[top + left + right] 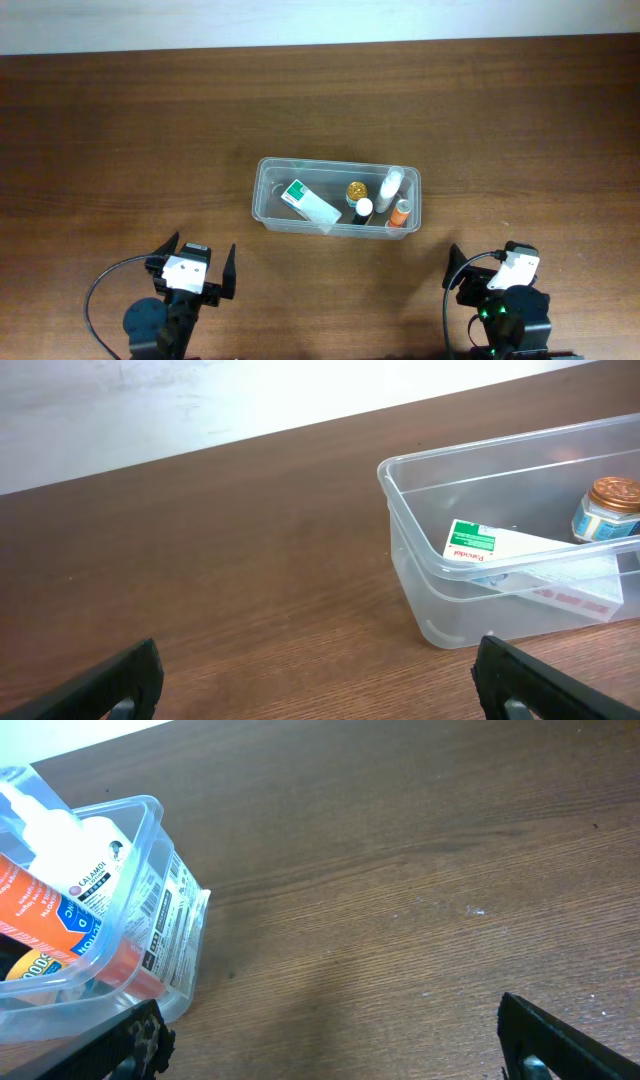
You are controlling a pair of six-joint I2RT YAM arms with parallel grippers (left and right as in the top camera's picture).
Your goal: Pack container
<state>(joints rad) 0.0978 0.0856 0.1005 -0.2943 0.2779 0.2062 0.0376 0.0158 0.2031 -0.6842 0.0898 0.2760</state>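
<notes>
The clear plastic container (270,205) stands at the table's middle. Inside lie a white-and-green box (311,204), a gold-lidded jar (357,191), a black bottle with a white cap (362,209), a white bottle (390,187) and an orange bottle (401,212). My left gripper (199,270) is open and empty near the front edge, left of the container (420,510). My right gripper (490,270) is open and empty at the front right; its view shows the container's end (140,830) with the orange bottle (40,920) and white bottle (70,850).
The dark wooden table (120,140) runs to a pale wall at the back edge (300,20). Black cables loop beside the left arm's base (95,295).
</notes>
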